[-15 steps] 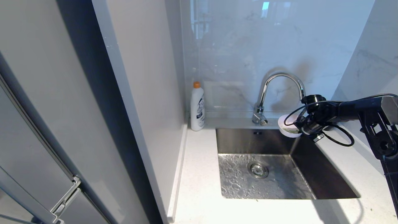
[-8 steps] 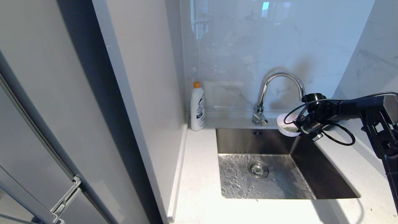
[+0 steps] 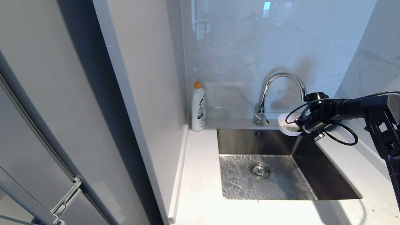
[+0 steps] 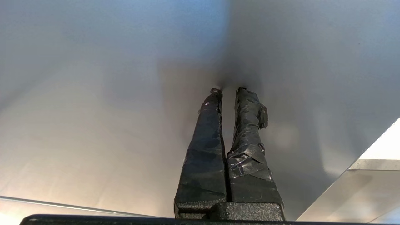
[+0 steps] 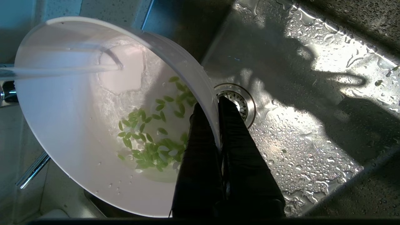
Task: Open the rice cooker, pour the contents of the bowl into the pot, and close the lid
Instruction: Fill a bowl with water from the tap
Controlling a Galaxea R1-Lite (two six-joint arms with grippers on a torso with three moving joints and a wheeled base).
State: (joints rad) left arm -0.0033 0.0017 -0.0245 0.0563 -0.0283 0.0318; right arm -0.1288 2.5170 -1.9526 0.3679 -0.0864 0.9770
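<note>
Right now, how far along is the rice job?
Early. Done: the right gripper is shut on the bowl rim, one finger inside, one outside. In hand: the bowl hangs over the sink at the faucet, a thin stream of water running in over green grains. Left: no rice cooker shows in any view, so opening, pouring and closing remain. The left gripper is idle by a blank panel.

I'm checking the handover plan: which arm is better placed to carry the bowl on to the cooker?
Probably the right. The right gripper is shut on the rim of the bowl, holding it with its green grains over the sink. The left gripper is shut, empty, facing a plain panel.
</note>
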